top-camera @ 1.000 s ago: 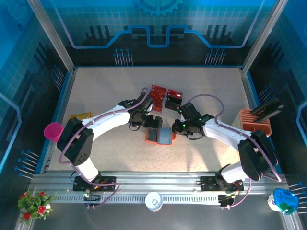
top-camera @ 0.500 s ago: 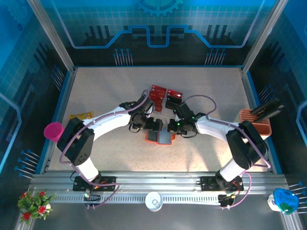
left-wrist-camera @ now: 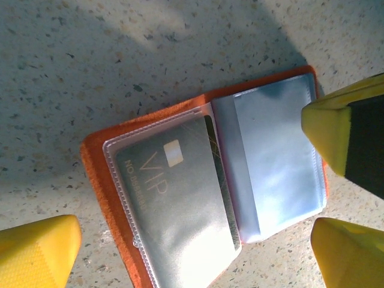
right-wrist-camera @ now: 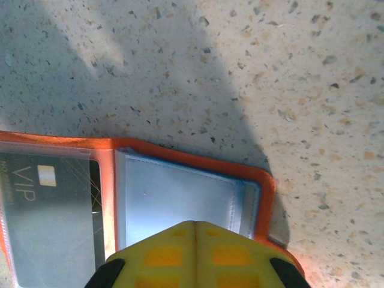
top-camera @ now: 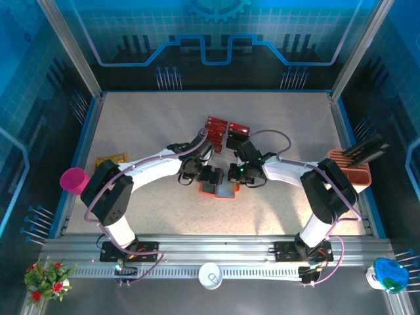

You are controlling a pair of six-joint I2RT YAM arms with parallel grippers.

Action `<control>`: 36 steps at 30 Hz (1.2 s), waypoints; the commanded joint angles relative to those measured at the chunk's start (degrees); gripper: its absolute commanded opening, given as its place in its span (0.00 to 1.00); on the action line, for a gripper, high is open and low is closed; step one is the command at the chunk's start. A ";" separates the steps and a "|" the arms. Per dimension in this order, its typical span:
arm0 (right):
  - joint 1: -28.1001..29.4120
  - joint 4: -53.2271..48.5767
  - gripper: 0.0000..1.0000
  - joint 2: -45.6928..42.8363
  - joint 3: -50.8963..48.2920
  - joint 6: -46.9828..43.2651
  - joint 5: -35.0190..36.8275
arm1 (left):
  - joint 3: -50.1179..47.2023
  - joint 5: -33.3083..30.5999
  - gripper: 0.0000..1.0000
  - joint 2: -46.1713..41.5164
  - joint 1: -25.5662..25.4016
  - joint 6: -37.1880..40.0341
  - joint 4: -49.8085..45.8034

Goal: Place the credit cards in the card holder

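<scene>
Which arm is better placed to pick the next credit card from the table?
Probably left: the left tool is open above the card holder; the right tool is shut, tip over its empty pocket, perhaps pinning it.

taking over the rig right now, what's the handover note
Left gripper: open, straddling the open card holder, holding nothing.
Right gripper: shut, tips on the holder's right pocket, seemingly pinning it flat.
Done: one dark VIP card sits in the left pocket.
To do: red and dark cards lie loose beyond the holder; the right pocket looks empty.
</scene>
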 commanded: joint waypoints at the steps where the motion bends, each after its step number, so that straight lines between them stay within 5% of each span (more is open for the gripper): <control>1: -0.69 -2.10 0.00 0.34 1.29 -1.99 -0.12 | 0.45 -0.97 0.99 1.51 -0.78 1.37 0.06; 36: -0.86 0.78 0.00 5.53 2.73 -0.97 -5.90 | -4.45 -3.20 0.99 6.24 -1.60 1.71 2.68</control>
